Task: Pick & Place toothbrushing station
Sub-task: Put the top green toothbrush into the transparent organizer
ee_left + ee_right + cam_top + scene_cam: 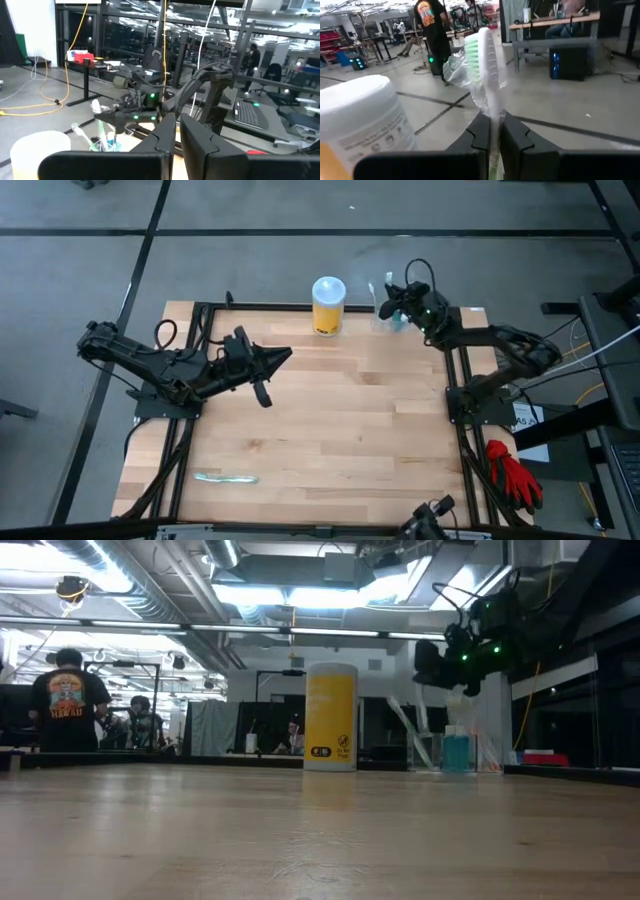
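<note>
Overhead: my right gripper (388, 302) is at the far right corner of the table (330, 420), right over the toothbrushing station (387, 318), a clear holder just right of the yellow canister (328, 307). My left gripper (282, 356) hangs over the left-centre boards, fingers pointing at the canister, nothing in it. Wrapped toothbrush lies near the front left edge. Red glove (513, 471) off the table at right.

Low view: canister (330, 718) upright at mid-table. Station (450, 752) stands to its right, apart from it, blue bit inside, pale stick leaning out. My right gripper (457, 680) sits directly above it, green lights on the wrist. People in the room behind, one in a black printed shirt (65, 700).

Left wrist: my fingers (162, 137) nearly together, thin gap, nothing between. Right arm and station (106, 141) visible ahead.

Right wrist: my fingers (481, 131) pinched on a toothbrush (489, 75), white handle, green bristles, clear wrap clinging to it. Canister lid (357, 97) just beside.
</note>
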Tool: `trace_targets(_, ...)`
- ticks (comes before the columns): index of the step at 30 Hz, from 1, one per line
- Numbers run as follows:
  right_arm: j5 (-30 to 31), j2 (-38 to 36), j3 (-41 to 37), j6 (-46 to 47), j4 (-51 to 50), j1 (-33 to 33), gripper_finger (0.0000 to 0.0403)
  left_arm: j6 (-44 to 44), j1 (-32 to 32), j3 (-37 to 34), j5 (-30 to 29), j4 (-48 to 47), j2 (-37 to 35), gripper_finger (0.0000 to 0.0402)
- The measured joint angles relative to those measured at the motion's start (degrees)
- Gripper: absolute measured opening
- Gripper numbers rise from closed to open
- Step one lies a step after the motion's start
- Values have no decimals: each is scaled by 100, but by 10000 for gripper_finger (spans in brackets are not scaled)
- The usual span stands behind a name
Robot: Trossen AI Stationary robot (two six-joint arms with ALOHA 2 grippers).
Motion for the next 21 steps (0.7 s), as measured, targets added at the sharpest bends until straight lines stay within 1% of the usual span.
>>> trace_targets(2, 118, 198, 4, -85, 103, -2, 20, -124, -5, 0, 4, 0, 2, 19)
trace_targets(3, 242, 304, -12, -92, -9, -8, 20, -162, -19, 0, 4, -1, 2, 19)
trace_targets(5, 258, 466, -42, -91, -161, -48, 20, -181, -56, 0, 4, 0, 2, 19)
trace_targets(7, 175, 463, -8, -92, 71, -57, 20, -193, -89, 0, 3, 0, 2, 19)
trace_targets(12, 70, 379, -13, -70, 120, -48, 20, -276, -116, 0, 0, 0, 2, 19)
trace_targets(17, 5, 382, -13, -138, -108, -60, 21, -259, -109, 0, 0, 0, 2, 19)
trace_targets(21, -26, 381, -13, -260, -295, -113, 35, -278, -109, 0, 0, 0, 2, 19)
